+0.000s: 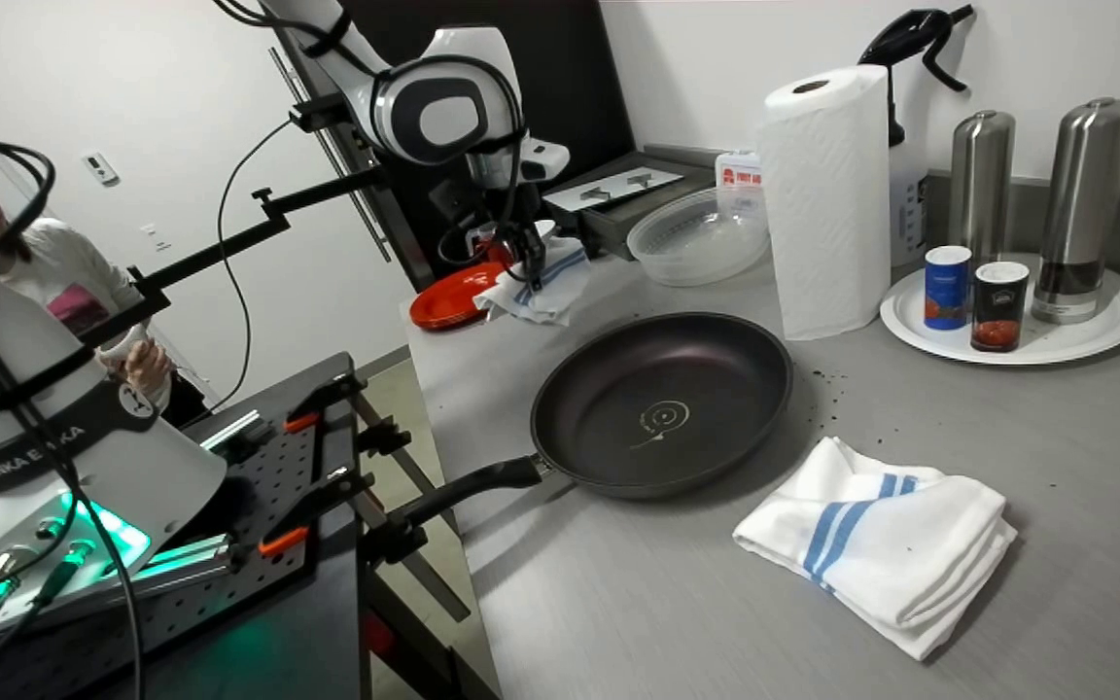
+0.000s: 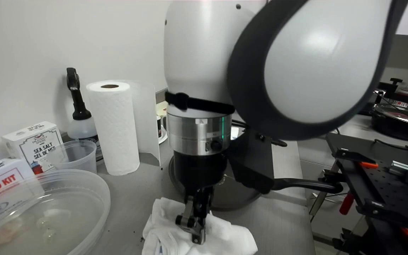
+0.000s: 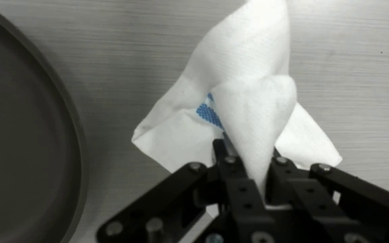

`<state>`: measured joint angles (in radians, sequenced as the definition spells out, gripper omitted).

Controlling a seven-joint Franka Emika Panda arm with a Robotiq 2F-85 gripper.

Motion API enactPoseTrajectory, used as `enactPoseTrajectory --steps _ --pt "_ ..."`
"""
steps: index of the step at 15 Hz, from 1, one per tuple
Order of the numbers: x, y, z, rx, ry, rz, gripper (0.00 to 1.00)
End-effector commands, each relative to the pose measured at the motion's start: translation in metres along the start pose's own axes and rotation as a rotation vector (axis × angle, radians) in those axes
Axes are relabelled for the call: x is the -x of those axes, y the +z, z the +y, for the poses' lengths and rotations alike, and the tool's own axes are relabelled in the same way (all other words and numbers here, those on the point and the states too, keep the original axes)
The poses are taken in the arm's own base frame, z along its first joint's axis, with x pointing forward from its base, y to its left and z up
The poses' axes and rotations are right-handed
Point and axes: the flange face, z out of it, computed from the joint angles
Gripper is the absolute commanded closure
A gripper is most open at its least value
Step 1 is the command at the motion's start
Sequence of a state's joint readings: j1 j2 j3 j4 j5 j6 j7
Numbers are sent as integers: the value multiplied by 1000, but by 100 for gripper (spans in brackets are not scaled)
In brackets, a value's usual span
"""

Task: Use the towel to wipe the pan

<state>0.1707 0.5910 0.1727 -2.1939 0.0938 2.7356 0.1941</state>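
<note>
Towel (image 3: 240, 55) mid-frame in wrist view, bunched, on or just above counter (image 3: 123, 60); cannot tell which. Claw (image 3: 249, 146) clamped on one raised fold. Pan (image 3: 22, 141) at left edge of same frame, apart from towel. Done: grasp, by look of it. No towel-on-pan contact at this moment. Judged late stage. Left, judged: release over counter. Spare towel (image 1: 871, 544), folded, lower right in exterior view, unheld.
</note>
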Motion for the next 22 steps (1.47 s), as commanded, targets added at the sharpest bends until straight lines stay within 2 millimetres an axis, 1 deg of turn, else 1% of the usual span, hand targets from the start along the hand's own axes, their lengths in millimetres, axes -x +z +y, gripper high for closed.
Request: enactPoseTrajectory --steps 1,6,8,10,11,12,13,17,20,21,22 --pt "12 31 -7 19 17 15 96" --pt "22 72 -15 84 26 56 96" --pt "26 82 -19 100 30 57 96" --pt "28 85 -23 107 32 49 96" --pt "28 84 -26 107 36 43 61" --pt "28 80 -28 96 36 39 59" --pt "27 76 -30 88 36 43 53" --pt "22 59 -32 75 32 68 24" --pt "18 41 -30 70 34 91 3" --pt "18 33 -28 75 35 86 0" --pt "19 26 -26 76 29 71 0"
